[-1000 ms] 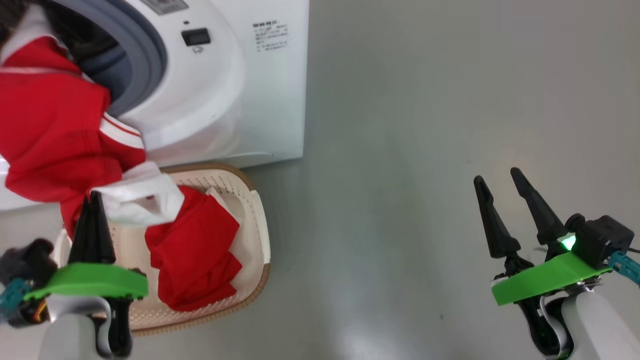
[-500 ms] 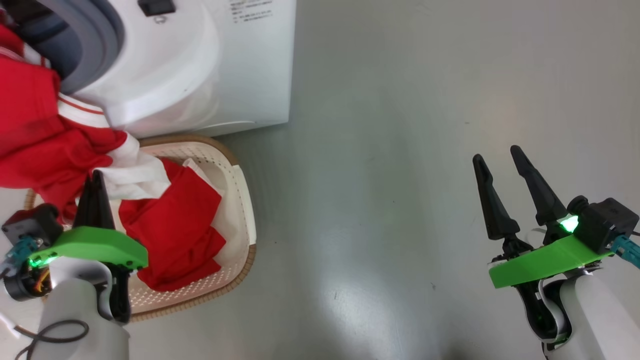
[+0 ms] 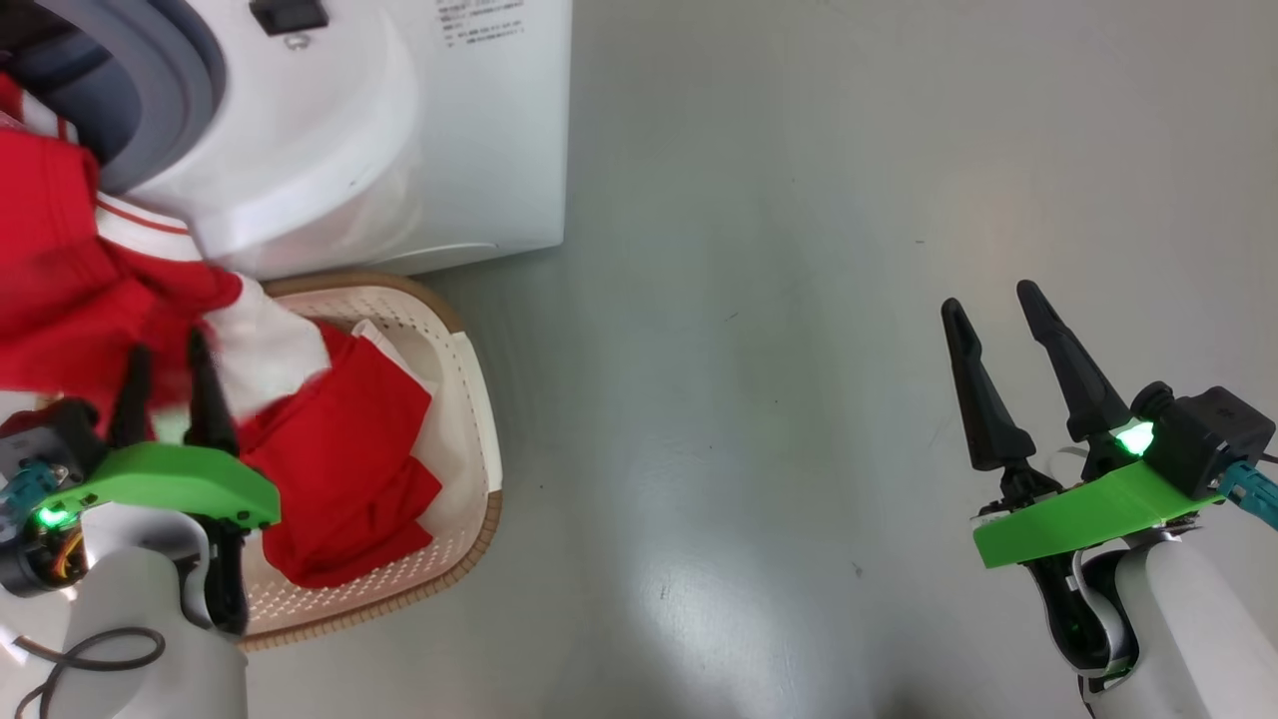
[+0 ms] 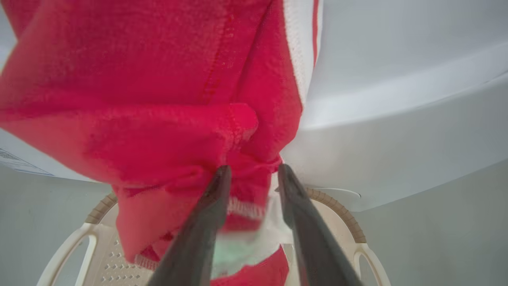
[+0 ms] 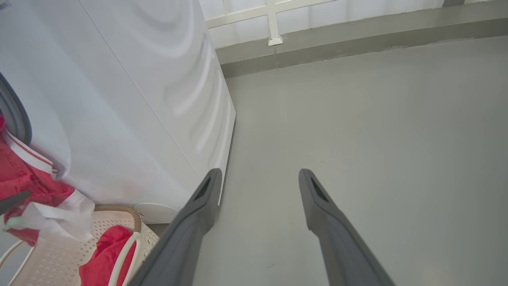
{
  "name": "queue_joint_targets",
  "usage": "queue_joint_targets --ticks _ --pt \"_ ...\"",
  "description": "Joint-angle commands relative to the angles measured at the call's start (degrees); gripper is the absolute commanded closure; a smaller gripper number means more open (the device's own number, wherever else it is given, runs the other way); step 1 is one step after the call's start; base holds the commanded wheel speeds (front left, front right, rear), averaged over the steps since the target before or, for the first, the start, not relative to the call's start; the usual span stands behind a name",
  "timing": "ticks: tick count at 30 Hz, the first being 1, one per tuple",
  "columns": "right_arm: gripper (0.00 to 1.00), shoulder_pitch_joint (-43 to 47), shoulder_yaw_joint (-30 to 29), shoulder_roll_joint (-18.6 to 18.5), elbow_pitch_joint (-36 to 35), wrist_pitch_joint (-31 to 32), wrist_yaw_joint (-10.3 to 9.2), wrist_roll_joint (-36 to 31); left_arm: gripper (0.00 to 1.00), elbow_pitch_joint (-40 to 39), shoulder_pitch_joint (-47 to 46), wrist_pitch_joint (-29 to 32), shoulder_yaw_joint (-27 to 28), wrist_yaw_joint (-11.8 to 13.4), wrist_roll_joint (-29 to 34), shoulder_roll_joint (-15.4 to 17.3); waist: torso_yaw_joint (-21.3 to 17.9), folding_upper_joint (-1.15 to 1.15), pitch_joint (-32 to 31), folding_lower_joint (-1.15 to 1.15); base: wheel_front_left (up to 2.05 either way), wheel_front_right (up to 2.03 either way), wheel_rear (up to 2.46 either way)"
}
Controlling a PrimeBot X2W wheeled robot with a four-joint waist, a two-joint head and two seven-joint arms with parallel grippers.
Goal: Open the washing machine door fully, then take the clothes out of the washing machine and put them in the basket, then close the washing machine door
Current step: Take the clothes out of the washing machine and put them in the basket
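clothes blurred, basket half hidden beneath

Basket on floor before washing machine, clothes in it and hanging above

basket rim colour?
Brown, with a woven look. The basket rim shows best in the head view.
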Motion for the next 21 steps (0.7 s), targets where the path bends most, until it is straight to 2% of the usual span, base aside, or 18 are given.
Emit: queue_joint_targets --ticks 1,9,21 --pt "0.0 0.6 1.2 -0.4 -1.0 -0.4 0.37 -0.2 0.0 -1.4 1.4 -0.3 1.1 -0.3 0.4 1.4 0.2 0.0 -0.5 0.0 0.0 0.0 0.0" --pt "0.0 1.3 1.4 -0.9 -0.7 -0.4 0.37 -0.3 0.0 -5.0 4.1 -0.3 0.1 -0.3 -0.1 1.0 1.3 0.0 -2.6 0.0 0.0 0.0 0.0" --pt "0.0 2.5 1.7 -1.9 -0.2 -0.4 0.37 -0.3 0.0 -16.3 10.7 -0.3 -3.2 -0.3 -1.7 1.0 3.5 0.0 -6.0 0.0 0.0 0.0 0.0"
